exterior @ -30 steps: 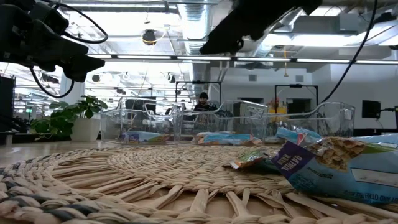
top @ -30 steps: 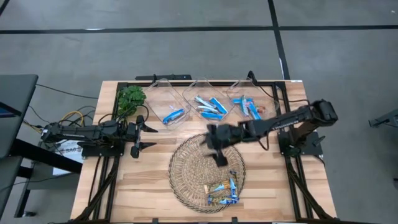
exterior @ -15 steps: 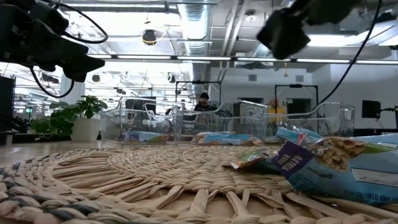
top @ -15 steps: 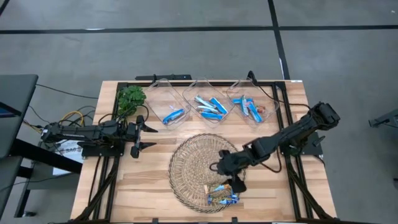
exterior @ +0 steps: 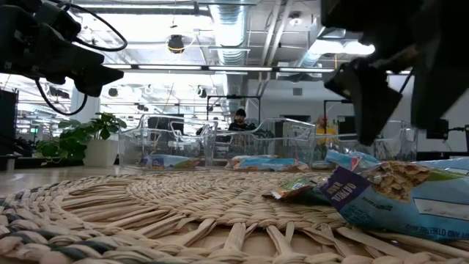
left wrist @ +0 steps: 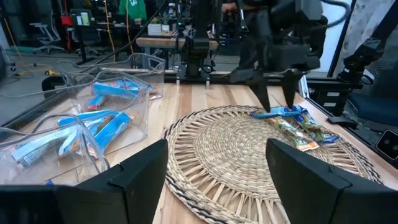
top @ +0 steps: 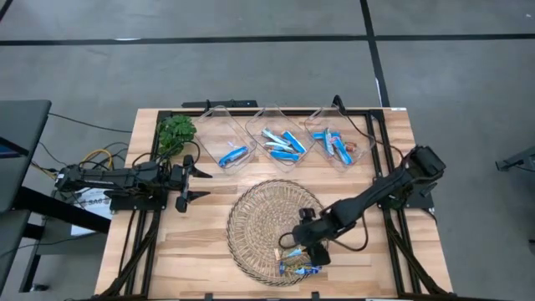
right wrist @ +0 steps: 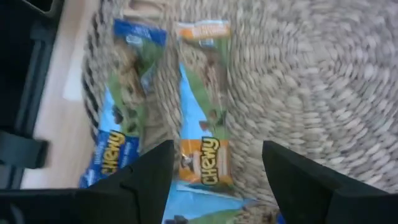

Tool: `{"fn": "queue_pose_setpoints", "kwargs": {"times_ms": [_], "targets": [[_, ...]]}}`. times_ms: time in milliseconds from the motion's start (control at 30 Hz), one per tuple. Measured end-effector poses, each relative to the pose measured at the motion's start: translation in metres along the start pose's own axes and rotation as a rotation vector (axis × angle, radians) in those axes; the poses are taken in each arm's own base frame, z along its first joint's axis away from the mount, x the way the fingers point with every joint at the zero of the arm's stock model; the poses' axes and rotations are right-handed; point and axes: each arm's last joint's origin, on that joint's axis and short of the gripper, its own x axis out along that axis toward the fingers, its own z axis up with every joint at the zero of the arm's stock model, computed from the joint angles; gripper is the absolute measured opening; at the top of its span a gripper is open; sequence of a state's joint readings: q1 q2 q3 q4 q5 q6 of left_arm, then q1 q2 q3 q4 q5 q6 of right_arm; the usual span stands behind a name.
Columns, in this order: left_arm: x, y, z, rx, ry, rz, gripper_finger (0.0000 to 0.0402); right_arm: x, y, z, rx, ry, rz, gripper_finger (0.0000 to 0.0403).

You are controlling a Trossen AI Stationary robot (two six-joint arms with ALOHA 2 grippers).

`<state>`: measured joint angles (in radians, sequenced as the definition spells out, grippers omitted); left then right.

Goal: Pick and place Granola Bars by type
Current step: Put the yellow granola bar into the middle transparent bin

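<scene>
3 clear bins [top: 282, 138] hold sorted Granola Bars [top: 283, 144]

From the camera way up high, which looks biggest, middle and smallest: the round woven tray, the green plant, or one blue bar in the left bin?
Largest to smallest in the high view:
1. Round woven tray
2. Green plant
3. Blue bar in the left clear bin

All three rest on the table, so the order is trustworthy.
</scene>
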<state>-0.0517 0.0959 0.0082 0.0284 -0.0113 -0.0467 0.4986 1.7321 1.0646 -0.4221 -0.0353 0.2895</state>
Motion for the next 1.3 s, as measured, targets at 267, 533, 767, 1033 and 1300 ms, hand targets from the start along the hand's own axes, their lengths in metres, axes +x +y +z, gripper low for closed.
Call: {"fn": "queue_pose_setpoints", "kwargs": {"times_ms": [267,533,767,1033,1300], "targets": [[0.000,0.000,0.000,0.000,0.001,0.000,0.0265,0.021,0.005,0.004,-0.012,0.038,-0.013,0.0235],[0.000,0.000,0.000,0.000,0.003,0.000,0.0265,0.045,0.007,-0.001,-0.019,0.082,-0.031,0.0235],[0.000,0.000,0.000,0.000,0.003,0.000,0.0265,0.050,0.006,-0.001,-0.015,0.078,-0.055,0.0226],[0.000,0.000,0.000,0.000,0.002,0.000,0.0265,0.050,0.005,-0.002,-0.013,0.084,-0.063,0.0144],[0.000,0.000,0.000,0.000,0.003,0.000,0.0265,0.050,0.006,0.003,-0.025,0.035,-0.043,0.0109]]}}
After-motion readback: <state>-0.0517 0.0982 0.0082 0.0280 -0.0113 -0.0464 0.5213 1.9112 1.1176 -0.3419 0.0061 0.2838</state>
